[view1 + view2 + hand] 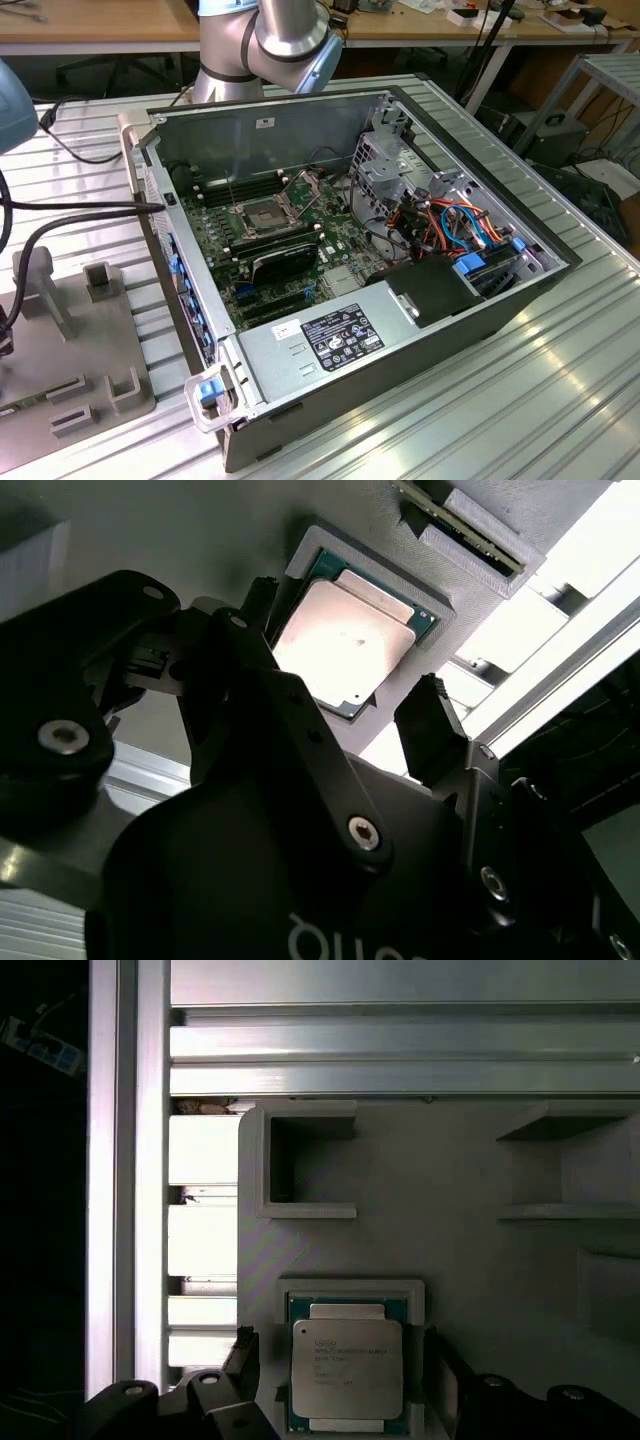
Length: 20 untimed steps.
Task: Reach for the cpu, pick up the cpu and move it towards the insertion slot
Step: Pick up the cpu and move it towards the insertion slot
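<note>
Step in hand: the end of the reach, with the grasp not yet made. In both wrist views the gripper (345, 1385) is spread wide, with one finger on each side of the cpu (347, 1375) and clear of its edges; nothing is held. The cpu lies flat, metal face up, in a square raised pocket (350, 1288) of the grey plastic fixture (450, 1180). The second wrist view shows the same straddle, with the fingers (430, 725) apart from the chip.

In the exterior view the insertion slot (262, 215) sits open on the green motherboard (225, 245) inside the computer case (400, 345), well apart from the fixture (75, 345).

Judgement: a grasp calls for staying centred, getting the fingertips level with the thin chip edges despite the pocket rim, and an even squeeze, since the chip offers little to grip.
</note>
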Each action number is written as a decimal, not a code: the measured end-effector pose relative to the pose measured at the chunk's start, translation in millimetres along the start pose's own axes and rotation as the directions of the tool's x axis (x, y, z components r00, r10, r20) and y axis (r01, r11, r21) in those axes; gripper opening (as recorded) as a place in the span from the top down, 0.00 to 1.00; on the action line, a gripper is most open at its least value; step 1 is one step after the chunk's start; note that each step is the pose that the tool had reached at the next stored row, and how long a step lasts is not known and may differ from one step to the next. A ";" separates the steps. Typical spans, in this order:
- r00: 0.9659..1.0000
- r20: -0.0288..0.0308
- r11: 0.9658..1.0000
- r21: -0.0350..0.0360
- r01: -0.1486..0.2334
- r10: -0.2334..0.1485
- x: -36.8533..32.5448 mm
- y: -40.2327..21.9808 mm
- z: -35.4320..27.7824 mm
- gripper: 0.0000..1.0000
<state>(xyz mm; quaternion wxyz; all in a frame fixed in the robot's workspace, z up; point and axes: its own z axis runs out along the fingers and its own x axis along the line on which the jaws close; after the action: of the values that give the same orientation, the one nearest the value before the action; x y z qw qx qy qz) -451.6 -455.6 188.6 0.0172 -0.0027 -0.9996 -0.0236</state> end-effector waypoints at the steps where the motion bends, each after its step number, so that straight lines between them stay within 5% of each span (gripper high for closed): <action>1: 1.000 0.000 1.000 0.000 -0.002 0.002 0.0 0.0 0.3 0.25; 20: 1.000 0.000 1.000 0.004 -0.003 0.003 -0.8 0.3 -2.4 0.42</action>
<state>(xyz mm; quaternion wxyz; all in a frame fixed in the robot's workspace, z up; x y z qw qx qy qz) -450.7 -455.5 191.0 0.0171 -0.0040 -0.9996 -0.0214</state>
